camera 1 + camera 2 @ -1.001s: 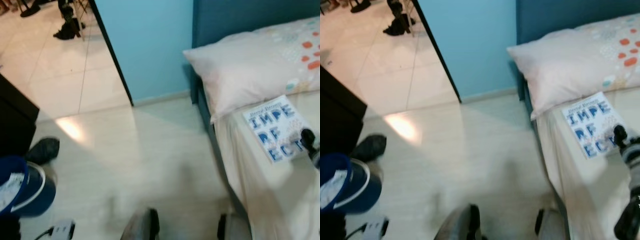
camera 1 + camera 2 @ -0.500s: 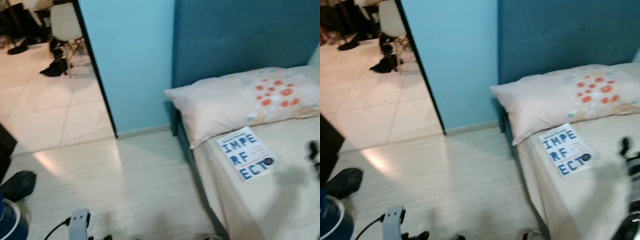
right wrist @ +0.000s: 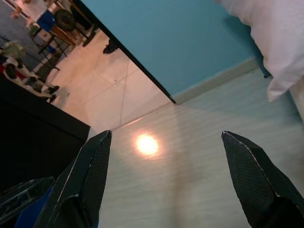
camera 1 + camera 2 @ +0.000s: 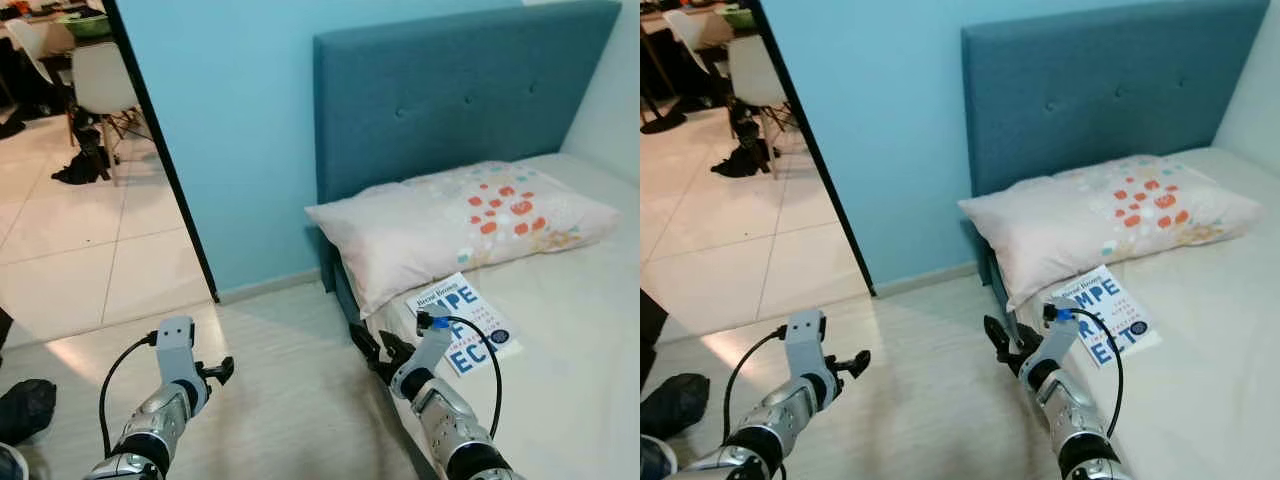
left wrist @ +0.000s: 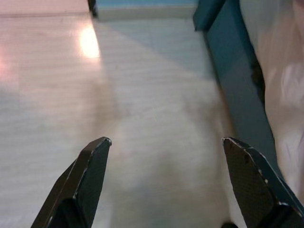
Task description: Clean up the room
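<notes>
Book: I saw a white book with blue letters lying flat on the bed, near the mattress edge and just below the pillow
Pillow: it lay against the blue headboard, pale with orange and blue spots at 1 end
Right gripper: I had the right gripper raised over the floor beside the bed's edge, close to the book but not touching it; the right wrist view showed its 2 fingers spread wide with nothing between them
Left gripper: the left gripper hung over the pale floor, well away from the bed; its 2 fingers were also wide apart and empty
Doorway side: a white chair stood on the tiled floor past the door frame, and a black plastic bag lay by my left arm
</notes>
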Available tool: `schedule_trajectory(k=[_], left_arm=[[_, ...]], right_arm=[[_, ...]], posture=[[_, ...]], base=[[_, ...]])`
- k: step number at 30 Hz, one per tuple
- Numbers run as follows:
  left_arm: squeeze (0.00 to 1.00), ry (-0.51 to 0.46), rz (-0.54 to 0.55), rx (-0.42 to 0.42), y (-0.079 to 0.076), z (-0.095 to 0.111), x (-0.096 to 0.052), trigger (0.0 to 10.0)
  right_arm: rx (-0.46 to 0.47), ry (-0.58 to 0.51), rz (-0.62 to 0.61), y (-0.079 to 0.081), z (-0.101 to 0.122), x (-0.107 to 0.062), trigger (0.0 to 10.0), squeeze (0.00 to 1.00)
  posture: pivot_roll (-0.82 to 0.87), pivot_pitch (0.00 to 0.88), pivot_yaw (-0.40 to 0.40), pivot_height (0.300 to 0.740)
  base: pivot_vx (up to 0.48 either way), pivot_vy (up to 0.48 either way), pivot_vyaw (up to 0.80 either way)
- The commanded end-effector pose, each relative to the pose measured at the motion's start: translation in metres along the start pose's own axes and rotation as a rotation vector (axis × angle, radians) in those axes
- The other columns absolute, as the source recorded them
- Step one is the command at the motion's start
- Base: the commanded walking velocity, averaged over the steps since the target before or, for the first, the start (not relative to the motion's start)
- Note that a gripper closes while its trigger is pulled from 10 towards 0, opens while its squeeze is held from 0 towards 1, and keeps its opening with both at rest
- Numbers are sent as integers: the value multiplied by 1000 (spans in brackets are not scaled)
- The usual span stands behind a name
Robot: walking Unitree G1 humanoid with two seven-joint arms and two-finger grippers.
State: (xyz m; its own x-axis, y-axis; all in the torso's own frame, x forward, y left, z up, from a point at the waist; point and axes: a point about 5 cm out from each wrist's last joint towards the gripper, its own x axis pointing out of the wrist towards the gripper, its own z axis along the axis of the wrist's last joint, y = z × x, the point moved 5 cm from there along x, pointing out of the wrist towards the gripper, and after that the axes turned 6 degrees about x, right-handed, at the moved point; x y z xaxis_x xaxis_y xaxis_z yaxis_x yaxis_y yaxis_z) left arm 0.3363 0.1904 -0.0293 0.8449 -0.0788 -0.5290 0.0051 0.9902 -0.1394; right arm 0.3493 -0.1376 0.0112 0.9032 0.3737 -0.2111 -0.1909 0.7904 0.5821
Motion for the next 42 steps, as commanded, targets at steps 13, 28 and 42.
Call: schedule_trajectory(k=[13,28,42], left_arm=[[0,472,85,83,15,-160,-63,10000],[0,489,70,85,8,-161,-61,10000],[0,467,18,130,-6,-150,-51,10000]], right_arm=[[20,476,-620,-111,-124,-132,10000,0],[-86,665,-828,-132,-157,-196,10000,0],[-121,687,-853,-136,-155,-200,10000,0]], posture=[[54,0,12,727],[38,0,0,740],[21,0,12,740]], base=[[0,0,0],[-320,0,0],[-480,0,0]])
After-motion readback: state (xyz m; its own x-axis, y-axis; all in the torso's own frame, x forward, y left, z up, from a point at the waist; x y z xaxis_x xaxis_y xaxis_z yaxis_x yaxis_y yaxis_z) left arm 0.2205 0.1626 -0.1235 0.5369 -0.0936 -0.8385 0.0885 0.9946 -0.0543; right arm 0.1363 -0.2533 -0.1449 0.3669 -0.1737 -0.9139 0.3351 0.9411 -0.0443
